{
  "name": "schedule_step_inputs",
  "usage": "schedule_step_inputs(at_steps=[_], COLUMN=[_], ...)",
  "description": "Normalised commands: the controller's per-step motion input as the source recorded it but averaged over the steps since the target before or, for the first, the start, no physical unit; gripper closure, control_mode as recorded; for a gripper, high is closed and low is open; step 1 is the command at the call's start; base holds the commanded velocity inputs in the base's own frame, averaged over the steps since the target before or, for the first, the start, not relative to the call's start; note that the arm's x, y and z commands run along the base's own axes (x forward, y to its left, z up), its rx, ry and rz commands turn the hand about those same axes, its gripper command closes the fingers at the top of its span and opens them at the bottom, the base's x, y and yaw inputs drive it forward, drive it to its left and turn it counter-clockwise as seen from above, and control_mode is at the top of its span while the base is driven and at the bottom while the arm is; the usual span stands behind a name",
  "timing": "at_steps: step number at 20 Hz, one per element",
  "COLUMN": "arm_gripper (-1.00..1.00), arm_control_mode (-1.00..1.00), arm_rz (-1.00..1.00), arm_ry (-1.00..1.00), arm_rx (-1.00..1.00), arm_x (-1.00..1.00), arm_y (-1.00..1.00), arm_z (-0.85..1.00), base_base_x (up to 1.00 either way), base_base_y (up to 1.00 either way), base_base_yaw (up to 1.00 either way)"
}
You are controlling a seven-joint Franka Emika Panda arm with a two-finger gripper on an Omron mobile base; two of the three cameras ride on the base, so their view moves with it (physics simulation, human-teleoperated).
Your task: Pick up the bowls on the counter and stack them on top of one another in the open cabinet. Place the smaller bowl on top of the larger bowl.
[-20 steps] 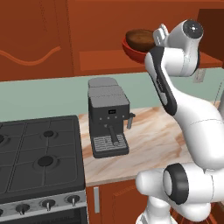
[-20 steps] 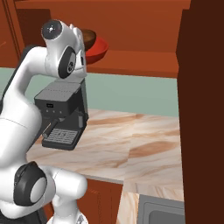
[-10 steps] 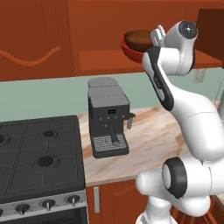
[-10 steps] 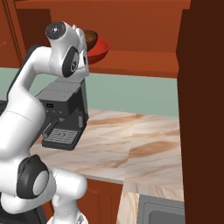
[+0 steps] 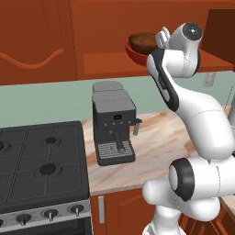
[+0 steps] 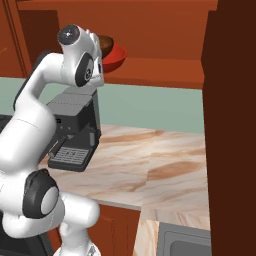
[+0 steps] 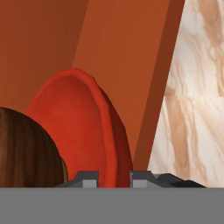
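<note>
The larger bowl (image 5: 136,54), glossy red, is at the shelf board of the open cabinet (image 5: 110,64). The smaller bowl (image 5: 141,40), dark brown, sits inside it. Both also appear in the right base view, the larger bowl (image 6: 114,56) beneath the smaller bowl (image 6: 105,43). My gripper (image 7: 114,179) is raised to the shelf at the bowls' right side. In the hand view the red rim of the larger bowl (image 7: 78,127) runs between my two fingertips, and the jaws are shut on it. The smaller bowl (image 7: 26,153) lies to the left of the fingers. The counter (image 5: 160,137) lies below.
A dark grey coffee machine (image 5: 113,124) stands on the counter below the shelf. A black gas stove (image 5: 41,160) lies to the left. A closed cabinet door with a wavy line (image 5: 32,41) is left of the open shelf. A tall wooden panel (image 6: 232,125) and a sink corner (image 6: 185,240) are at the right.
The arm's upper part has edged slightly up and toward the shelf. The stacked bowls have barely shifted, and the grip is unchanged.
</note>
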Motion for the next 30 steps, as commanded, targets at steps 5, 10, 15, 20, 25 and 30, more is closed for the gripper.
schedule_step_inputs(at_steps=[5, 10, 15, 20, 25, 30], arm_gripper=[1.00, 1.00, 1.00, 1.00, 1.00, 1.00], arm_control_mode=[-1.00, -1.00, -1.00, -1.00, -1.00, -1.00], arm_rz=[0.00, 0.00, 0.00, 0.00, 0.00, 0.00], arm_ry=[0.01, 0.01, 0.00, 0.00, 0.01, 0.01], arm_rx=[0.00, 0.00, 0.00, 0.00, 0.00, 0.00], arm_x=[0.21, 0.21, 0.21, 0.21, 0.20, 0.21], arm_y=[0.00, 0.00, 0.00, 0.00, 0.00, 0.00], arm_z=[-0.02, -0.02, -0.01, -0.02, -0.05, -0.04], base_base_x=[0.00, 0.00, 0.00, 0.00, 0.00, 0.00], base_base_y=[0.00, 0.00, 0.00, 0.00, 0.00, 0.00], base_base_yaw=[0.00, 0.00, 0.00, 0.00, 0.00, 0.00])
